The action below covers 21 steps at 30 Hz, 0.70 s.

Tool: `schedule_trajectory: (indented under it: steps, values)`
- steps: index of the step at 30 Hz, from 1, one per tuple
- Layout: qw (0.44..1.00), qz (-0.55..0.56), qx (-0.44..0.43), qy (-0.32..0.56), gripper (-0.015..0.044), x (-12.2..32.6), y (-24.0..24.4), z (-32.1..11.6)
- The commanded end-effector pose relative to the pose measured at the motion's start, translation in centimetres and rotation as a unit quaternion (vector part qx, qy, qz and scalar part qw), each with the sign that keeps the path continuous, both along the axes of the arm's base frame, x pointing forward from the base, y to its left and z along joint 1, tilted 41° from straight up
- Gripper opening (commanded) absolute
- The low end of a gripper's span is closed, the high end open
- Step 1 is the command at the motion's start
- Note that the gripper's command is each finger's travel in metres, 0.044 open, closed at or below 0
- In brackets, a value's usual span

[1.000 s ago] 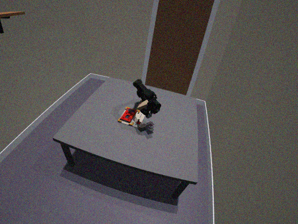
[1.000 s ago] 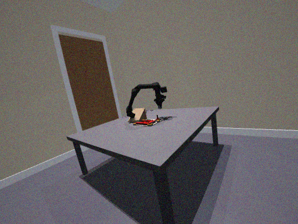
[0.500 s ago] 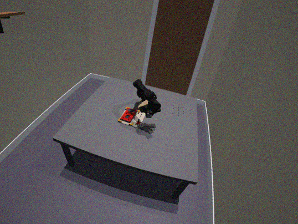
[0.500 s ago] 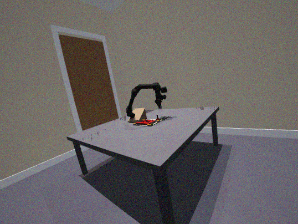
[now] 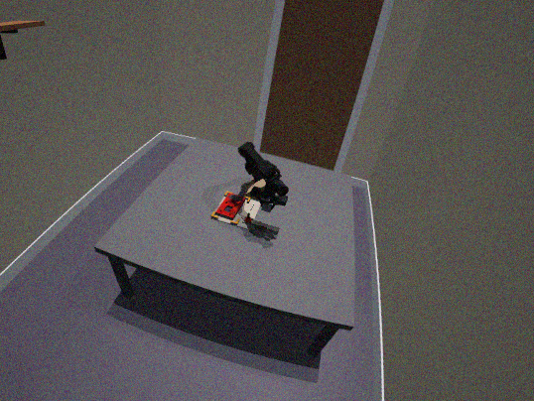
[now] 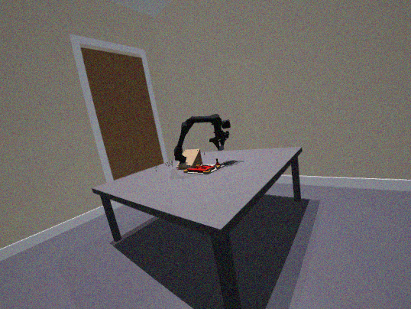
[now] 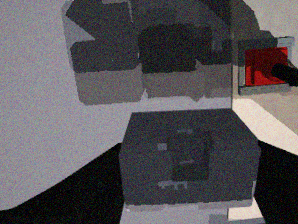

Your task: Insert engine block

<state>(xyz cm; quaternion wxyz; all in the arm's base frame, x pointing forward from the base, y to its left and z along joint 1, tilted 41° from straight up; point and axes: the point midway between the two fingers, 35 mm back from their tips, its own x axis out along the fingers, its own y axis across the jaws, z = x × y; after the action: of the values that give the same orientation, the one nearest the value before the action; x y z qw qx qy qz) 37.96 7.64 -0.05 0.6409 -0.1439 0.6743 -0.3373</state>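
Observation:
The engine block [image 7: 190, 165] is a dark grey block with a recess in its visible face. My gripper [image 5: 272, 204] [image 6: 220, 144] [image 7: 189, 150] is shut on it and holds it well above the table; black fingers flank it in the wrist view. The red car body [image 5: 223, 210] [image 6: 199, 168], with white and orange edges, lies flat on the table beside and below the gripper. A small dark square shows in its red top in the top view. The rib and the block's slot side are too small or dark to tell.
A cream panel [image 5: 251, 208] adjoins the car body. A small red piece with a black post [image 6: 217, 163] stands at its side; a red square piece [image 7: 256, 62] shows in the wrist view. A beige wedge [image 6: 192, 156] stands by the arm's base. The gripper's shadow falls on the table [image 5: 199, 248].

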Motion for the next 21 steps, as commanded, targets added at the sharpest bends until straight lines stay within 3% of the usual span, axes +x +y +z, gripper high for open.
schedule_trajectory:
  steps: [1,21]
  values:
    - [0.996,-0.063,-0.012,-0.055,0.0000,0.05,-0.04,0.07]
    - [0.914,-0.310,-0.055,-0.256,0.0000,0.00,-0.21,-0.15]
